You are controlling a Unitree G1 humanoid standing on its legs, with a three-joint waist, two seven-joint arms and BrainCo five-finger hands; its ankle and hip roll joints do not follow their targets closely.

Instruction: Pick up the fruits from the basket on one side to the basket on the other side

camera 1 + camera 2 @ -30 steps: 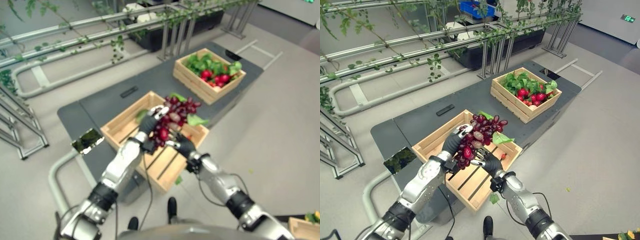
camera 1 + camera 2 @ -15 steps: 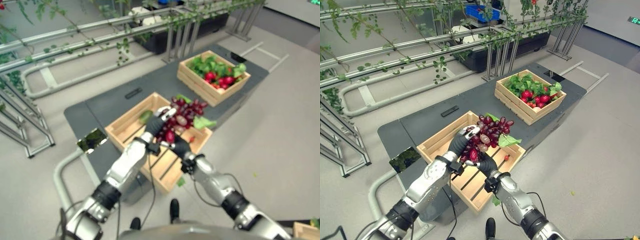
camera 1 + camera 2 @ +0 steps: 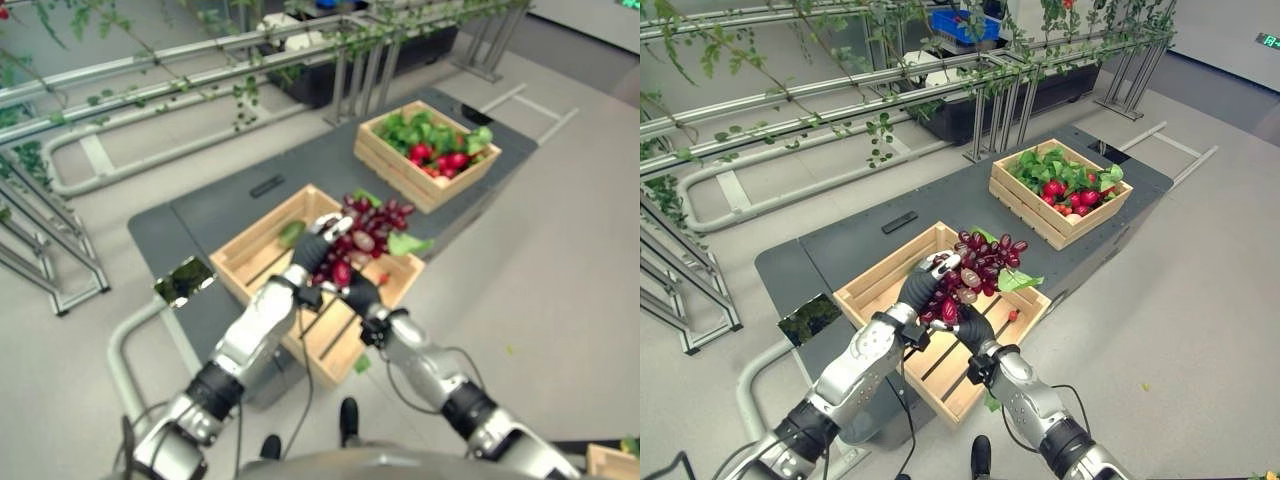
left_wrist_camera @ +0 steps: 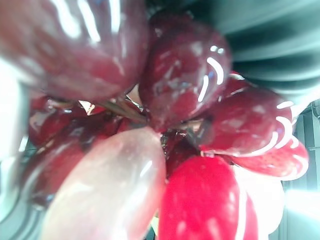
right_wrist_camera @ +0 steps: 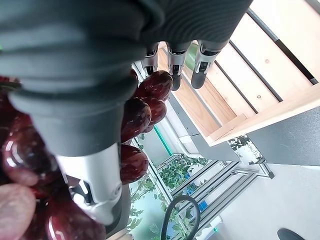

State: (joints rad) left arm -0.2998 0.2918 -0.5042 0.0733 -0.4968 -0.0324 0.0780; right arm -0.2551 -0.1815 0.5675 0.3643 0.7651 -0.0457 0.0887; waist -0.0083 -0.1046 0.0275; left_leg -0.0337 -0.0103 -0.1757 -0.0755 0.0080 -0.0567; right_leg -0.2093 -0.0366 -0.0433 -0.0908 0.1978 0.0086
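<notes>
grapes [image 4: 185, 85]: glossy, smooth; crate [image 3: 880, 275]: pale bare wood; tabletop [image 3: 840, 240]: matt grey

A dark grey platform [image 3: 940, 200] carries two slatted wooden crates — one [image 3: 865, 290] beneath the hands, one [image 3: 1015, 205] well beyond — plus a small black bar [image 3: 899, 221].

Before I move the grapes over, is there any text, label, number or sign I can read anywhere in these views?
None legible.
Green lit sign on the far wall: too small to read.
Near crate, far crate, grape bunch held up in the left hand: no print visible.
</notes>
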